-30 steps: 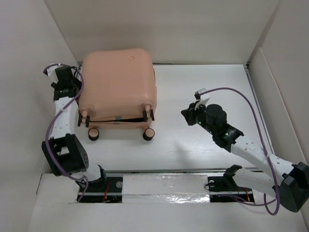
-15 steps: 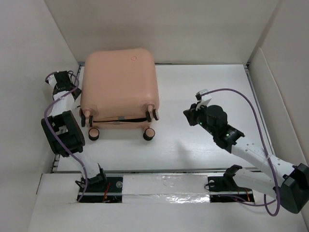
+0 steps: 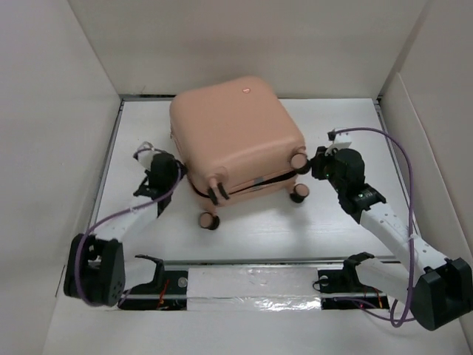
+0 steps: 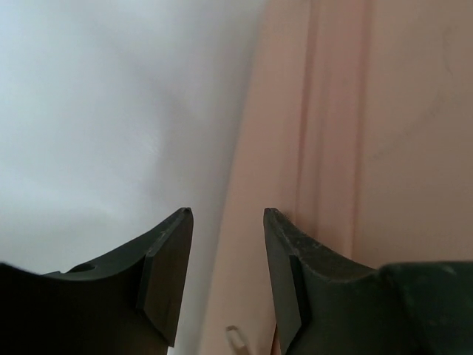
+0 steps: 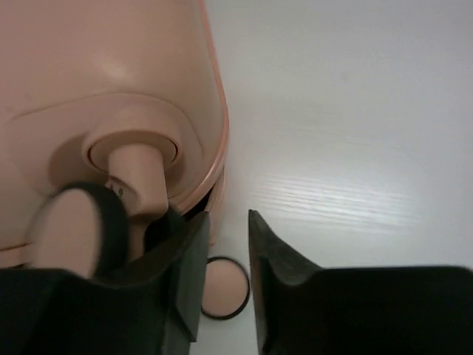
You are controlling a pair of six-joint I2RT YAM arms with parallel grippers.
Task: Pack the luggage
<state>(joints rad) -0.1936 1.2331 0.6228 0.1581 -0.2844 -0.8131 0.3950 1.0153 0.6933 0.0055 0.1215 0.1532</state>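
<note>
The peach-pink luggage [image 3: 236,133] lies shell-up in the middle of the table, turned at an angle. A dark slit shows along its seam, and its wheels face the near side. My left gripper [image 3: 174,177] is open at the luggage's left side. In the left wrist view [image 4: 225,214] the shell [image 4: 369,111] fills the right half and its edge runs between the fingers. My right gripper [image 3: 315,164] sits by the right-hand caster wheel [image 5: 74,229]. In the right wrist view [image 5: 225,222] its fingers stand a narrow gap apart with nothing between them, beside the shell [image 5: 96,66].
White walls close in the white table [image 3: 340,126] at the left, back and right. A second wheel [image 5: 225,288] rests on the table just below my right fingers. The arm bases and purple cables lie along the near edge.
The luggage has slid right from the back-left corner to the middle and turned. My left arm has swung down to its left side. My right gripper has moved up to its right wheel.
</note>
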